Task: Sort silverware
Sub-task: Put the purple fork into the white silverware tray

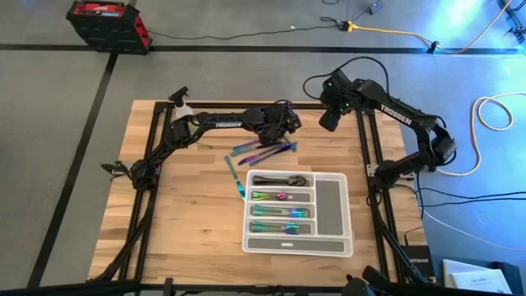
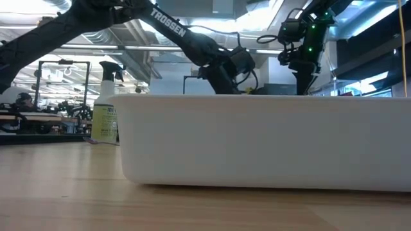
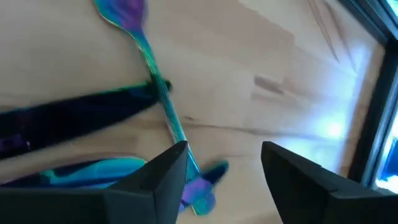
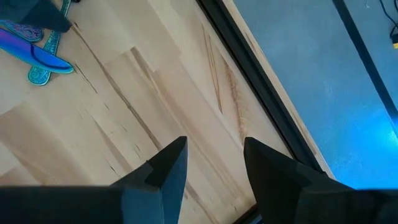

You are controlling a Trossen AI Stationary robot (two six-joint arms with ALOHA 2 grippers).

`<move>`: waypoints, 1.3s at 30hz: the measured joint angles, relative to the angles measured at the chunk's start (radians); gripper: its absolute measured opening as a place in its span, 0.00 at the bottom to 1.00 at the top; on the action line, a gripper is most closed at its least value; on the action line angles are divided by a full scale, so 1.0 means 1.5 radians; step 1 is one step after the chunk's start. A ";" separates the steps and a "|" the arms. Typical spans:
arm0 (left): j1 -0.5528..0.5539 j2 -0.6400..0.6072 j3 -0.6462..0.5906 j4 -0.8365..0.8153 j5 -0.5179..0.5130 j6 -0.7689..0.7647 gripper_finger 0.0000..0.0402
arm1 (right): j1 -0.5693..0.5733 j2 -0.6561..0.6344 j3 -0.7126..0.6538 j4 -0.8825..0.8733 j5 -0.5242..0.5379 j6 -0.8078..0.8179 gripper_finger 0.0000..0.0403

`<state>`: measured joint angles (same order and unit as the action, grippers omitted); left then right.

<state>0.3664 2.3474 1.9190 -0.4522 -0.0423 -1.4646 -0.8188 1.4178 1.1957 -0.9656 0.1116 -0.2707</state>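
Loose iridescent silverware (image 1: 265, 150) lies in a small pile on the wooden table, just beyond the white tray (image 1: 331, 202). More pieces lie in the tray's compartments (image 1: 281, 212). One teal piece (image 1: 236, 178) lies alone to the left of the tray. My left gripper (image 3: 224, 155) is open low over the right end of the pile, with silverware ends and bare wood between its fingers. A rainbow spoon (image 3: 152, 74) runs under one finger, crossing a dark piece (image 3: 74, 115). My right gripper (image 4: 214, 146) hangs open above bare wood at the far right. My left gripper has one fingertip (image 3: 177, 158) over the rainbow spoon's handle end (image 3: 202, 186), coming down at a slant from the table's left. Whether the finger touches the handle, I cannot tell. The spoon lies flat on the table.
A yellow-green spray bottle (image 2: 106, 106) stands at the far left corner. The black frame rail (image 4: 249, 68) runs along the table's edge beside my right gripper. The tray's tall wall (image 2: 257, 141) blocks the low view of the pile. Bare wood lies left of the tray.
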 joint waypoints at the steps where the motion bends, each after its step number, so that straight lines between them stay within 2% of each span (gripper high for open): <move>1: 0.002 0.000 0.000 0.001 0.023 0.003 0.49 | 0.000 0.000 0.000 0.001 0.000 0.000 0.35; 3: 0.012 0.000 0.000 0.000 0.094 0.004 0.49 | 0.000 0.000 0.000 0.002 -0.002 0.000 0.35; 5: 0.021 0.000 0.000 -0.001 0.134 0.004 0.49 | 0.000 0.000 0.000 0.002 -0.014 0.000 0.35; 10: 0.032 0.000 0.000 0.042 0.147 -0.020 0.49 | 0.000 0.000 0.000 0.006 -0.027 0.001 0.35; 16: 0.017 0.001 0.009 0.196 0.055 -0.081 0.49 | 0.000 0.000 0.000 -0.007 -0.038 0.001 0.35; 21: 0.012 0.001 0.009 0.246 0.057 -0.089 0.49 | 0.000 0.000 0.000 -0.023 -0.016 0.002 0.35; 25: 0.012 0.003 0.068 0.249 0.056 -0.091 0.49 | 0.000 0.000 0.000 -0.019 0.033 0.015 0.35; 28: 0.017 0.001 0.131 0.211 0.035 -0.037 0.49 | -0.007 -0.005 0.000 -0.018 0.060 0.024 0.35; 32: 0.038 0.001 0.196 0.147 0.003 0.048 0.49 | -0.030 -0.028 -0.001 -0.011 0.065 0.023 0.35; 39: 0.067 0.003 0.241 0.181 -0.015 0.044 0.49 | -0.098 -0.070 -0.001 -0.007 0.054 0.021 0.35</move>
<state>0.4668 2.3524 2.2804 -0.1806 -0.0651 -1.3981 -0.9655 1.3121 1.1950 -0.9761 0.1933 -0.2398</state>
